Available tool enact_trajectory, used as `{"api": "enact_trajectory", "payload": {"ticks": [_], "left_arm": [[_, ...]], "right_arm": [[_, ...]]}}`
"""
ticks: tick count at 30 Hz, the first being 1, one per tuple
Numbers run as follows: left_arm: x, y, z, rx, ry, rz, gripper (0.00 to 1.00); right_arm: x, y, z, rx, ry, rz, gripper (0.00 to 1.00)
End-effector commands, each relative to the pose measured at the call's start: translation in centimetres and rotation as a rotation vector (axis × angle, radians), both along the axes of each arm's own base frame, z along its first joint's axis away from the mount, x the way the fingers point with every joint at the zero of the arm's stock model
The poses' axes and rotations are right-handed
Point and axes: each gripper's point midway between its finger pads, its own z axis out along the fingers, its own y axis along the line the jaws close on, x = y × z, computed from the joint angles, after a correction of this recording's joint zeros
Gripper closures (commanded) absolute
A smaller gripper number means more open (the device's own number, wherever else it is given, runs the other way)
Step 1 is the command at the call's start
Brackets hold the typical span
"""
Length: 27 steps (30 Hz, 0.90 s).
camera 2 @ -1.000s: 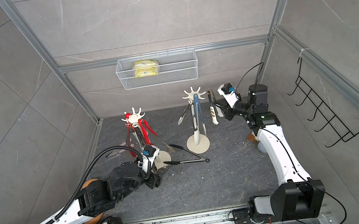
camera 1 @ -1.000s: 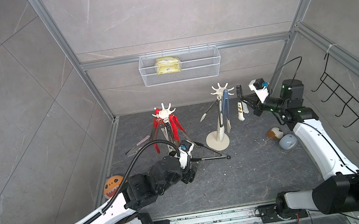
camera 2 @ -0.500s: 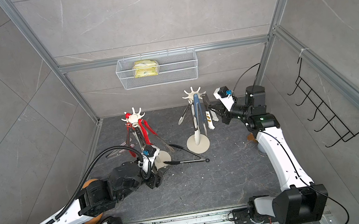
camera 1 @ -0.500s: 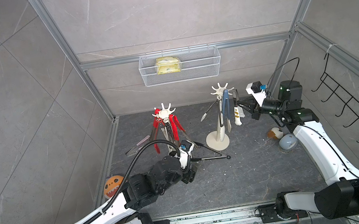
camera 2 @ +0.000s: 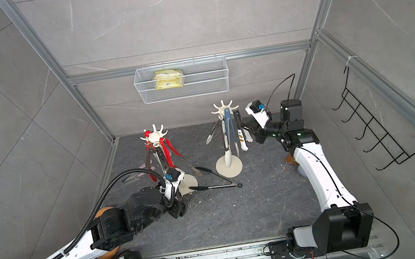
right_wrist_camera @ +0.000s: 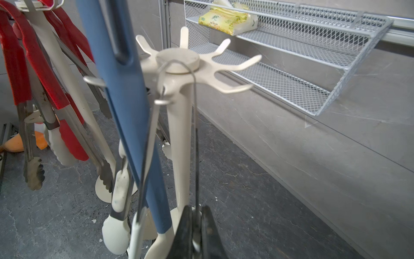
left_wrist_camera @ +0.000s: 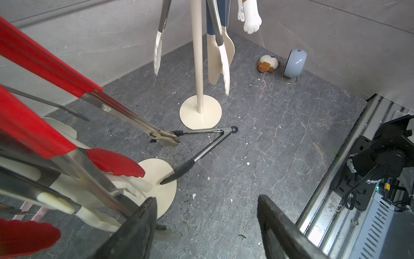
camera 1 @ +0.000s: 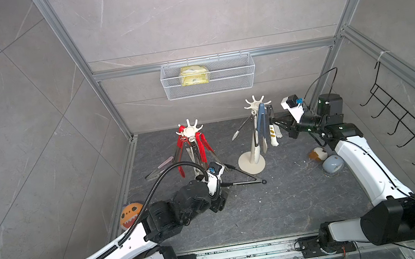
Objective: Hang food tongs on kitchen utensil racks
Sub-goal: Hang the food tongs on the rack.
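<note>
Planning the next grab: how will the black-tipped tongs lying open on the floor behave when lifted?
The black-tipped tongs look like slim steel: probably light, stiff and slippery. Spread in a V, gripped by one arm they may swing or twist. One tip seems to rest on a rack base and may catch.

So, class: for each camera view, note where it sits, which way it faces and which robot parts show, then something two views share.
Top views: high at the front, looking down toward the back wall; left arm and right arm show.
Left wrist: well above the floor, facing the blue-tongs rack; open left gripper in the foreground.
Right wrist: raised beside that rack's hooks, facing the wire basket; right gripper shut on steel tongs.
Shared: both wrist views show that rack.
</note>
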Motion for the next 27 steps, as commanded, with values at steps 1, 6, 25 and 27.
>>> {"api": "enact_trajectory", "payload": {"ticks": [1, 6, 25, 27], "left_arm": [[0.1, -0.2, 0.5, -0.020, -0.009, -0.005, 0.27], [0.1, -0.2, 0.5, -0.019, -0.009, -0.003, 0.27], [0.3, -0.8, 1.1, -0.023, -0.030, -0.019, 0.24], [0.2, -0.9, 0.9, -0.016, -0.027, -0.027, 0.24]], "right_arm": [[-0.1, 0.3, 0.4, -0.011, -0.009, 0.022, 1.00], [-0.5, 0.2, -1.0, -0.013, 0.025, 0.017, 1.00], [-1.7, -2.6, -2.6, 0.200, 0.213, -0.219, 0.49], [-2.1, -3.6, -4.0, 0.286, 0.339, -0.323, 0.48]]}}
